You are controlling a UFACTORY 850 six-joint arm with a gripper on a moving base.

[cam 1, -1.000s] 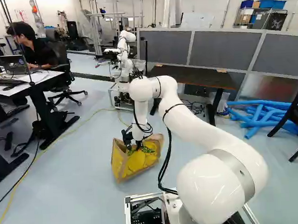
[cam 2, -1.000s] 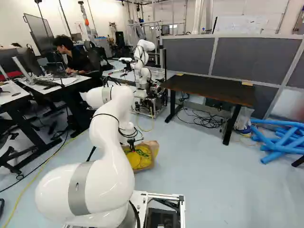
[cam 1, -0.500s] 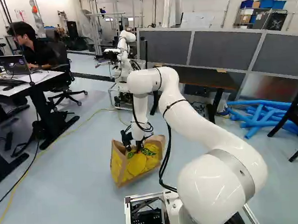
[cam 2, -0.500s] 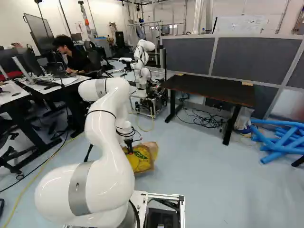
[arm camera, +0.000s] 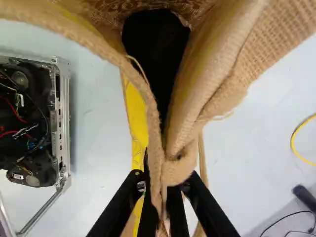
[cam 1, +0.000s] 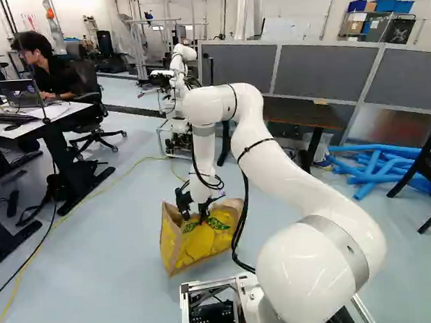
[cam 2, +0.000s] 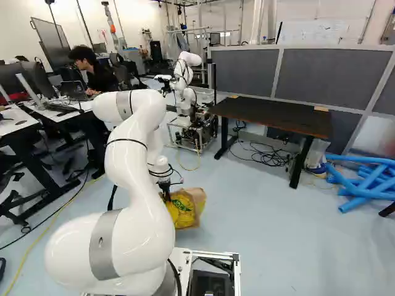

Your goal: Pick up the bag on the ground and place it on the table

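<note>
The black gripper point(cam 1: 202, 217) grasps the gathered rim of the yellow-and-tan burlap bag point(cam 1: 200, 245), just left of centre in the left base view's lower half. The dark-topped table point(cam 2: 271, 116) stands right of centre in the right base view.

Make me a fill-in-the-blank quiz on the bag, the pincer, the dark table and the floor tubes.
The pincer has ____ fingers, with part of the bag pinched between them. The bag has large patches of the bright colour ____. In the right base view, the dark table stands farther to the ____ than the bag. The tubes are ____.

Missing words: two; yellow; right; blue.
</note>
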